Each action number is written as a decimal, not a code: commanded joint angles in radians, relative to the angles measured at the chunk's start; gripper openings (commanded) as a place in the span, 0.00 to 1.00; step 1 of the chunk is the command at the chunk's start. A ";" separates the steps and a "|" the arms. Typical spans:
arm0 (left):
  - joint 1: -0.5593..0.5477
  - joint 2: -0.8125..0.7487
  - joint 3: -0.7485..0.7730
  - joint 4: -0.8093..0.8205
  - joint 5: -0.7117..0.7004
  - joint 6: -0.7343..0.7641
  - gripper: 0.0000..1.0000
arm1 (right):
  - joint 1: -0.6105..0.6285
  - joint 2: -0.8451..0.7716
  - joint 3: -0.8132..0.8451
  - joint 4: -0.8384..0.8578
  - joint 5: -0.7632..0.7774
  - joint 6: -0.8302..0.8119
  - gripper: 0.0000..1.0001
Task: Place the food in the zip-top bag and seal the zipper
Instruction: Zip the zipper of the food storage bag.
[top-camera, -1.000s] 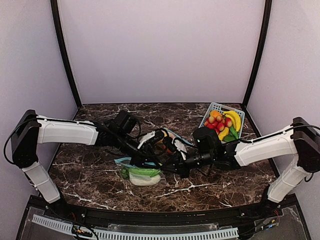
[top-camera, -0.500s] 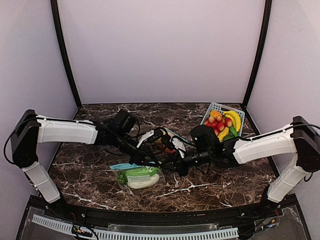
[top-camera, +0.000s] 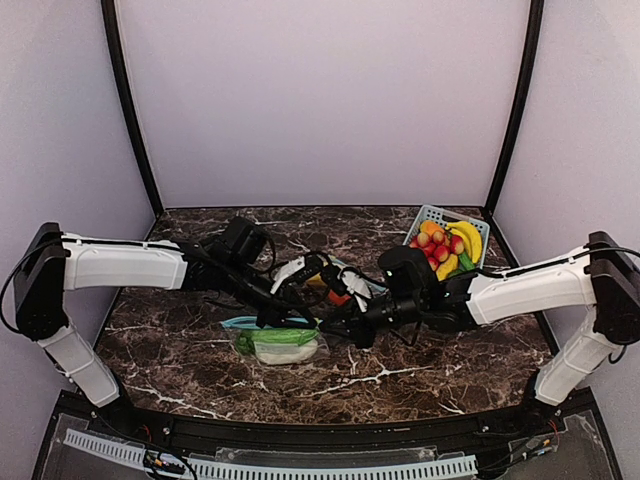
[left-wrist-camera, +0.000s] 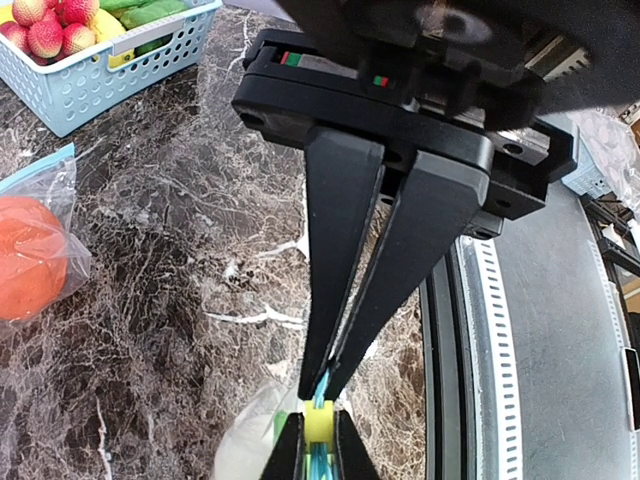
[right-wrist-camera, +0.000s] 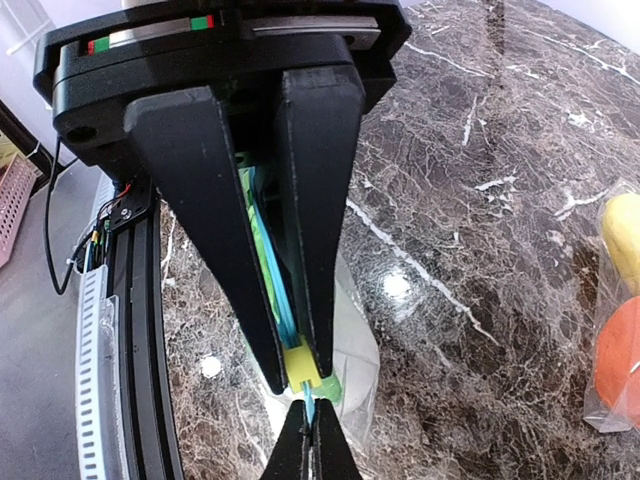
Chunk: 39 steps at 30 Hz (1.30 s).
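Observation:
A clear zip-top bag (top-camera: 282, 345) with a blue zipper strip lies at the table's middle front. It holds a white oblong and a green piece. My left gripper (left-wrist-camera: 325, 385) is shut on the blue zipper strip (left-wrist-camera: 322, 398); it also shows in the top view (top-camera: 292, 317). My right gripper (right-wrist-camera: 300, 375) is shut on the yellow slider (right-wrist-camera: 305, 368), tip to tip with the left gripper; it also shows in the top view (top-camera: 338, 327). The bag's white oblong (right-wrist-camera: 355, 345) shows under the fingers. An orange-red ball (left-wrist-camera: 25, 270) and a yellow oblong (right-wrist-camera: 625, 235) lie in another clear bag behind.
A light blue basket (top-camera: 432, 216) with several toy fruits stands at the back right; it also shows in the left wrist view (left-wrist-camera: 95, 85). The second bag with the orange ball (top-camera: 338, 296) lies just behind both grippers. The table's black front edge (left-wrist-camera: 450, 330) is close.
Both grippers and the bag's zipper edge have shifted slightly left and back. The bag has settled flatter on the table. Both grips stay as they were.

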 joint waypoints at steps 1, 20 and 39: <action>-0.003 -0.058 -0.037 -0.084 -0.026 0.035 0.06 | -0.020 -0.045 -0.022 -0.093 0.074 0.014 0.00; 0.027 -0.137 -0.088 -0.130 -0.078 0.046 0.07 | -0.040 -0.094 -0.023 -0.157 0.195 0.015 0.00; 0.037 -0.153 -0.101 -0.138 -0.111 0.059 0.08 | -0.098 -0.144 -0.018 -0.256 0.328 0.072 0.00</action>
